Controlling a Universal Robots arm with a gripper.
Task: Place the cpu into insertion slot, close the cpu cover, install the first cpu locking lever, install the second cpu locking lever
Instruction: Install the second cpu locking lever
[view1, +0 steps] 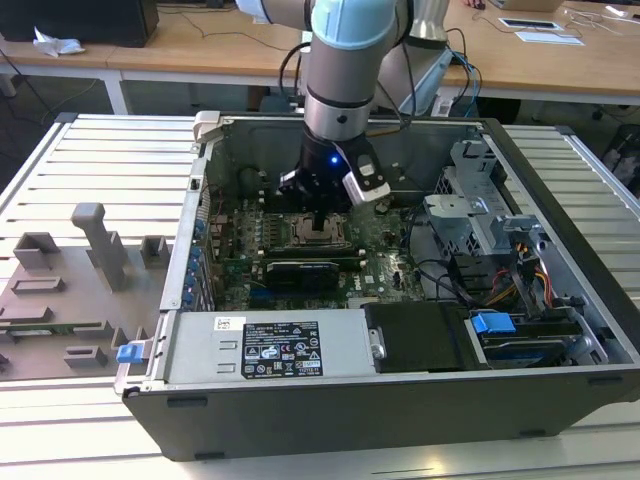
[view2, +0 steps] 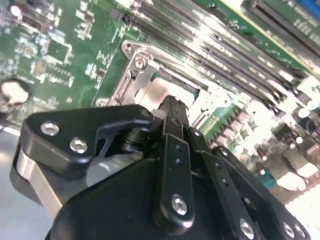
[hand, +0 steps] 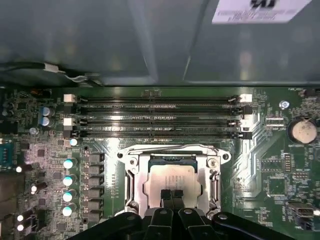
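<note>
The gripper (hand: 172, 196) is seen low over the green board inside the open computer case (view1: 560, 300). Its two fingers (hand: 165, 200) are shut tight, side by side. Nothing is seen held between them.

The cpu (hand: 172, 177) is found right under the fingertips. It is already laid in the insertion slot (view1: 300, 236). The cpu cover (hand: 172, 151) looks to be folded down over it, so the silver top of the chip is seen through the big window of the frame. In the second wrist view, the fingertips (view2: 170, 106) are at the chip (view2: 158, 93), close to the inner edge of the cover (view2: 134, 75). It cannot be told if the chip is touched or if a small gap is left. It cannot be told if the two locking levers are hooked.

The step in hand is judged to be shutting the cover. To do it well, the push should be made straight down and softly. The frame should be pressed, not the bare chip. The frame should be flat on all four sides. A hard or slanted push could hurt the small pins under the chip.

The chip is laid flat, with its silver top turned up to the hand. It is square, so no long side is found. Its edges are lined up with the frame, and with the long memory slots (hand: 160, 117) past the fingertips.
</note>
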